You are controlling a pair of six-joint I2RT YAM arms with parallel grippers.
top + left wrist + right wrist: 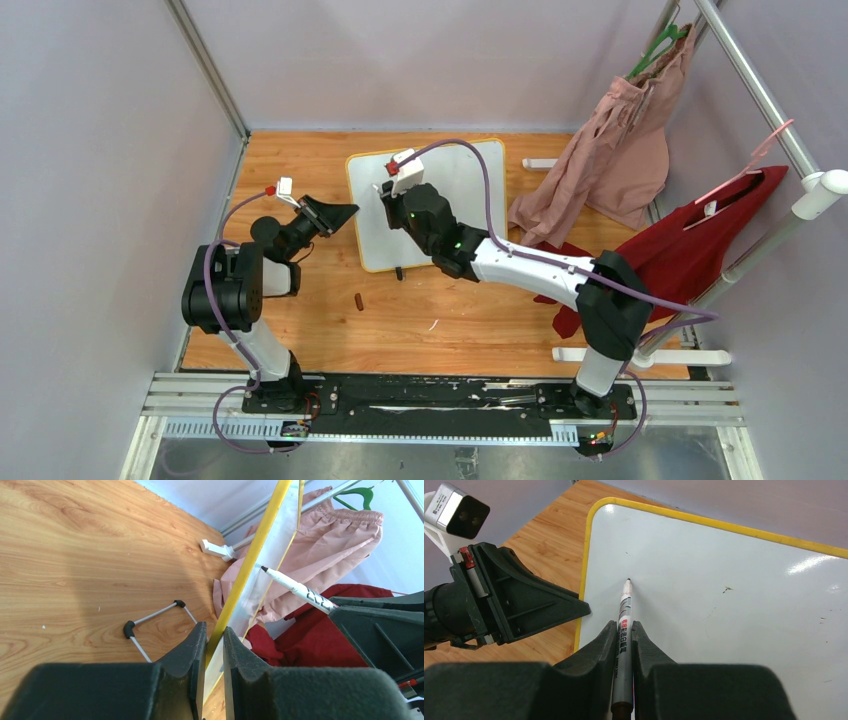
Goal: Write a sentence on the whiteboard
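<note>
At the whiteboard's (470, 185) left edge, your left gripper (214, 647) is pressed together on the yellow frame, one finger on each face. It steadies the board where it rests on the wooden table (300, 330). Over the board's upper-left area, your right gripper (624, 630) pinches the marker (626, 607) by its barrel, jaws tight against it. The uncapped tip sits at the white surface; whether it touches cannot be told for certain. Apart from a few faint specks, the board's face shows no writing, so the sentence is judged not yet begun. The step in hand is placing the first stroke. Your next move calls for light, even pressure on the tip and rightward travel across the board, with the left grip bracing the frame against the push.
</note>
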